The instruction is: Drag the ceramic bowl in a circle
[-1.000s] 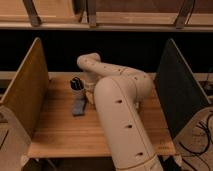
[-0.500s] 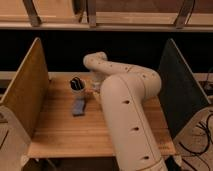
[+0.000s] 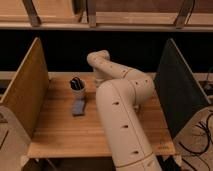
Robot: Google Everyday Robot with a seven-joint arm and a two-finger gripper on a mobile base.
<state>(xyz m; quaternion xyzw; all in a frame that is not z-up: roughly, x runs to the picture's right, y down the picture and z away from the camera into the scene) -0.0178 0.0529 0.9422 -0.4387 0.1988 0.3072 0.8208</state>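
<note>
The ceramic bowl is hidden from view; no orange-red dish shows anywhere on the table. My white arm (image 3: 120, 115) rises from the front edge and bends over the far middle of the wooden table (image 3: 60, 132). Its end turns down behind the forearm, near the far edge. The gripper itself is hidden behind that arm, shut, and whether it holds or touches anything cannot be seen.
A small white cup with a dark top (image 3: 76, 86) stands left of the arm. A flat blue-grey object (image 3: 78, 107) lies just in front of it. A wooden panel (image 3: 25, 87) walls the left side and a dark panel (image 3: 180, 90) the right. Cables hang at bottom right.
The arm's far end has swung to the right, uncovering the white cup more fully. The cup and the blue-grey object have stayed put.
</note>
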